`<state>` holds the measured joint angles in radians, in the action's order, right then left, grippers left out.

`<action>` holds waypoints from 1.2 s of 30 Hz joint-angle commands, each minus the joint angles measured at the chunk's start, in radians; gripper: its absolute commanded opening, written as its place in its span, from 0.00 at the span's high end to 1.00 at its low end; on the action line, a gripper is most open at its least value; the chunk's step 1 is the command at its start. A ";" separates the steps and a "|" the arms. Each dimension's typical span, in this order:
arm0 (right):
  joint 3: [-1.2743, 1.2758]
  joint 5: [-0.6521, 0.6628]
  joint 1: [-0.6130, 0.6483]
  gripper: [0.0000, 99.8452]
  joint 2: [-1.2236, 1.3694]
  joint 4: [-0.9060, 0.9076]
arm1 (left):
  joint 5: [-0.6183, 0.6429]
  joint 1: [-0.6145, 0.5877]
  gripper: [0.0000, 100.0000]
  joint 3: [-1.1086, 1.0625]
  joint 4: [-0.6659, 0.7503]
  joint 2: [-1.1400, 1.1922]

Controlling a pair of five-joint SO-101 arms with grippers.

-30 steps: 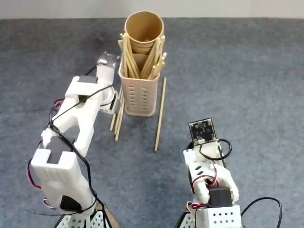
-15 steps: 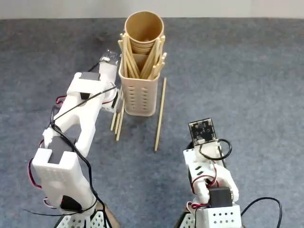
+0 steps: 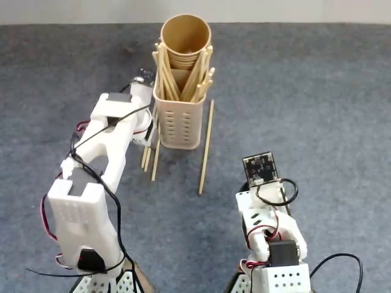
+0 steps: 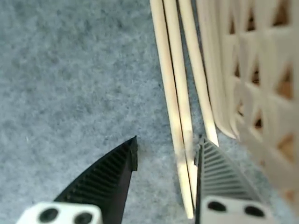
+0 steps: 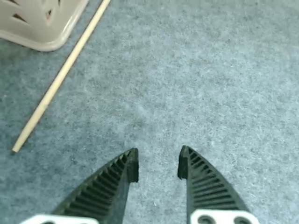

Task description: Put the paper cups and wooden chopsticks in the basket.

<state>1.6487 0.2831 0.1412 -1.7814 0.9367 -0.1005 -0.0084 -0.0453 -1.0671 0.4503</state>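
- the left gripper has its jaws spread, loose chopsticks hugging one jaw. I'd centre them in the gap before closing
- the right gripper gapes too, nothing between

Grey carpeted tabletop, pale back wall.

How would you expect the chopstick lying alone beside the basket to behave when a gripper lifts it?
The lone chopstick looks thin and straight, so probably stiff and light. It lies flat on the grey mat, so it may roll if nudged sideways. Being long, it would likely tilt if gripped near one end.
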 commanded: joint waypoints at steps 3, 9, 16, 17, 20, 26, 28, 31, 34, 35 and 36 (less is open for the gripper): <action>0.021 0.020 0.008 0.85 -0.010 -0.021 | 0.000 -0.113 0.83 0.107 -0.002 0.024; 0.021 0.020 0.008 0.85 -0.010 -0.021 | 0.002 -0.216 0.85 0.171 -0.003 0.024; 0.021 0.020 0.008 0.85 -0.010 -0.021 | -0.002 -0.217 0.84 0.176 -0.003 0.025; 0.021 0.020 0.008 0.85 -0.010 -0.021 | -0.003 -0.209 0.84 0.179 0.003 0.025; 0.021 0.020 0.008 0.85 -0.010 -0.021 | -0.005 -0.182 0.84 0.216 -0.002 0.024; 0.021 0.020 0.008 0.85 -0.010 -0.021 | -0.046 -0.114 0.83 0.309 0.009 0.035; 0.021 0.020 0.008 0.85 -0.010 -0.021 | -0.080 -0.111 0.81 0.363 0.006 0.073; 0.021 0.020 0.008 0.85 -0.010 -0.021 | -0.083 -0.116 0.80 0.470 -0.014 0.180; 0.021 0.020 0.008 0.85 -0.010 -0.021 | -0.127 -0.116 0.80 0.610 -0.095 0.321; 0.021 0.020 0.008 0.85 -0.010 -0.021 | -0.141 -0.114 0.80 0.662 -0.129 0.371; 0.021 0.020 0.008 0.85 -0.010 -0.021 | -0.146 -0.113 0.80 0.720 -0.163 0.423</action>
<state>1.6487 0.2831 0.1412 -1.7814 0.9367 -0.2186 -0.1373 0.5178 -1.1515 0.7787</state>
